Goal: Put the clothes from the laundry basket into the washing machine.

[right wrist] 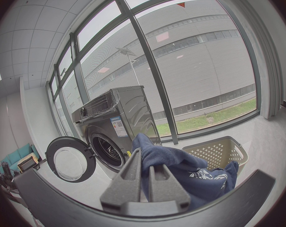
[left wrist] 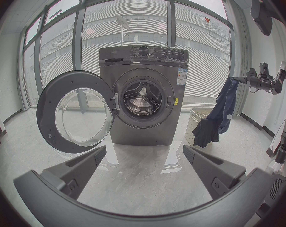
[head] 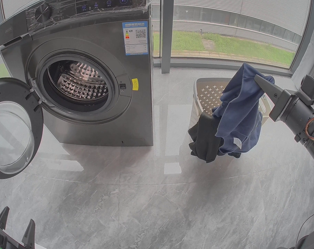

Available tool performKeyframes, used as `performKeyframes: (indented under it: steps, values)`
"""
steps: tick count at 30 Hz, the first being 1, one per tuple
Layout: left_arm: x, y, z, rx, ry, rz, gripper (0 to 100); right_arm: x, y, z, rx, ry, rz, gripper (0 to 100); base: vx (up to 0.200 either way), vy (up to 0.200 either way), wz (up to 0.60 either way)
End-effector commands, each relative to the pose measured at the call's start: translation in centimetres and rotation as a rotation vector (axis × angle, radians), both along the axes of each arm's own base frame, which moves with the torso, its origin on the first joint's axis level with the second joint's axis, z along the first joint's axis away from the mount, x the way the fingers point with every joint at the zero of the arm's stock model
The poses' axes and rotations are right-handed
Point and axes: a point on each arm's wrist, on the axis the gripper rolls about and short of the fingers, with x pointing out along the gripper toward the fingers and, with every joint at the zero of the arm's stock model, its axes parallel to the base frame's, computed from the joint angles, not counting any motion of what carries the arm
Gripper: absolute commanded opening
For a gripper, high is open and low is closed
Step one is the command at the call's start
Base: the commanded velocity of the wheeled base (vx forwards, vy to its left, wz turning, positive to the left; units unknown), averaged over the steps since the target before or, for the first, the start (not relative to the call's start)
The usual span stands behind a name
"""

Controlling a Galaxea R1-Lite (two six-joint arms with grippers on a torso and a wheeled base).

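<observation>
Soft and limp, the blue garment [head: 240,111] hangs from the right gripper [head: 258,77], fingers clamped on its bunched top, a dark garment [head: 206,140] perhaps clinging below; the left gripper [head: 18,215] has its fingers spread.

Right end effector [head: 264,83] is showing dark grey wedge fingers [right wrist: 130,177] tapering to points; cylindrical grey wrist housing [head: 293,113] is trailing an orange cable [head: 307,128]. Left end effector [head: 16,225] is showing matching black fingers, one screw recess each.

Grey marble floor [head: 129,197] with washing machine [head: 136,104] and beige laundry basket [head: 208,94], well apart.
</observation>
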Motion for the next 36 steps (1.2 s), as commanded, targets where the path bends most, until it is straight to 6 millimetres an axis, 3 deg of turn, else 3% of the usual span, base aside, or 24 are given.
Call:
performKeyframes:
  steps: [1,29,36]
  values:
    - [0.00,0.00,-0.53,-0.001,0.000,0.000,100,0.01,0.07,-0.04,-0.001,0.001,0.003,0,0.000,0.200,0.00]
    - [0.00,0.00,-0.53,0.001,0.000,0.002,100,-0.34,0.36,-0.04,0.000,-0.016,0.036,0,0.000,0.200,0.00]
    - [0.00,0.00,-0.53,-0.001,0.000,0.002,100,-0.46,0.41,0.19,0.011,-0.036,0.048,0,0.000,0.000,0.00]
